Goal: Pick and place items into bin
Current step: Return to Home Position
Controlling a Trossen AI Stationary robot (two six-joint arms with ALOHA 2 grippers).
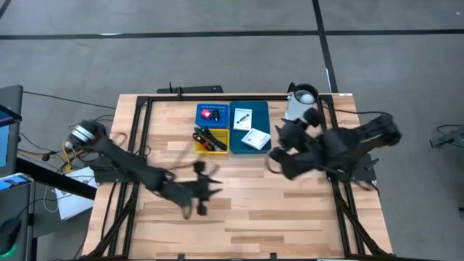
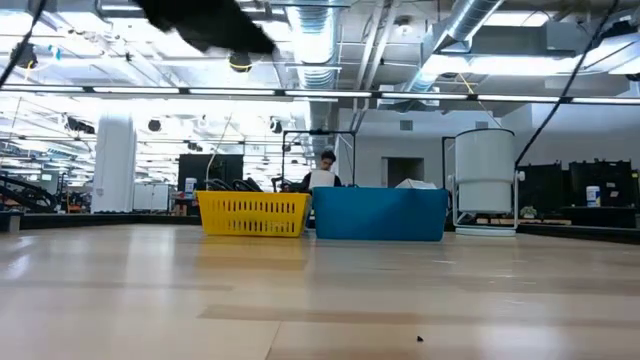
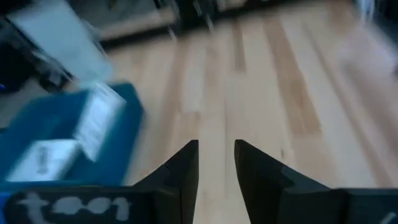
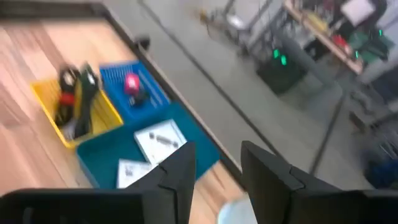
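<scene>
The print on the two white printed cards (image 1: 250, 128) is too blurred to read. They lie in the dark blue plastic bin (image 1: 262, 114). The red-pink piece (image 1: 208, 114) sits in the small blue basket (image 1: 222, 110). The green and black bundled cables (image 1: 209, 138) are in the yellow basket (image 1: 221, 150). My left claw (image 3: 216, 163) hovers over the bare wooden table (image 1: 290, 210), apart from the baskets, slightly parted and empty. My right claw (image 4: 217, 165) is high above the table, parted, also empty.
</scene>
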